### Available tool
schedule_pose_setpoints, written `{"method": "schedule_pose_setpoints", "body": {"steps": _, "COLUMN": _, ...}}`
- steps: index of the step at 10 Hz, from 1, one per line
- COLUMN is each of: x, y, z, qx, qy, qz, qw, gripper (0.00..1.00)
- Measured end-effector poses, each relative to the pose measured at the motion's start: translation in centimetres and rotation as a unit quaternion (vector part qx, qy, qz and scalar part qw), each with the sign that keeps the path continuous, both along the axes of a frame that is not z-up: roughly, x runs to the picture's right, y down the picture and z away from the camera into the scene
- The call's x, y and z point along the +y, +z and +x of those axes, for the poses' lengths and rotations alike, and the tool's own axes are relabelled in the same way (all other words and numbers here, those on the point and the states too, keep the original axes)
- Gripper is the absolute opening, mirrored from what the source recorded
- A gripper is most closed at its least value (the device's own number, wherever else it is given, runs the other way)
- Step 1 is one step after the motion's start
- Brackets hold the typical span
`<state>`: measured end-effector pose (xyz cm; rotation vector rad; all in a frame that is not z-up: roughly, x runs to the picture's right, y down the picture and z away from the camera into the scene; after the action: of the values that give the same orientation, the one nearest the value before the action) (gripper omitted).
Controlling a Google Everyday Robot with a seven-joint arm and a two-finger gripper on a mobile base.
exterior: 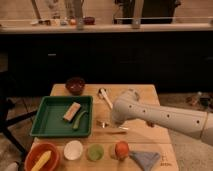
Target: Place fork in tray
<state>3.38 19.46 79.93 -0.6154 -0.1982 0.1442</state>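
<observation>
You are at the pick-up step: the gripper (104, 123) hangs low over the fork (116, 130), which is lifted off the table (142, 92) just right of the tray (52, 120), in its grip. Next, carry the fork left.

The arm (165, 117) hides most of the gripper (104, 123), just right of the tray (50, 120); the right edge cuts the arm.

Stretches in from the right of the tray (60, 99) as a white arm (167, 119). Bends down at the wrist (125, 106). Ends in the gripper (104, 123) (largely hidden beneath the wrist), low, just right of the tray's right rim.
</observation>
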Motion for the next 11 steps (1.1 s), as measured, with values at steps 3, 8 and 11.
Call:
{"method": "schedule_pose_setpoints", "body": {"steps": 3, "x": -1.3, "y": -1.3, "z": -2.8, "qx": -0.023, "qy": -0.024, "qz": 0.019, "qw": 0.9993, "gripper": 0.00}}
{"method": "schedule_pose_setpoints", "body": {"steps": 8, "x": -2.3, "y": -3.0, "z": -6.6, "qx": -0.061, "qy": -0.072, "qz": 0.042, "qw": 0.9946, "gripper": 0.00}}
{"method": "schedule_pose_setpoints", "body": {"steps": 11, "x": -2.6, "y": -3.9, "z": -9.3, "qx": -0.092, "qy": -0.112, "qz": 0.056, "qw": 0.9878, "gripper": 0.00}}
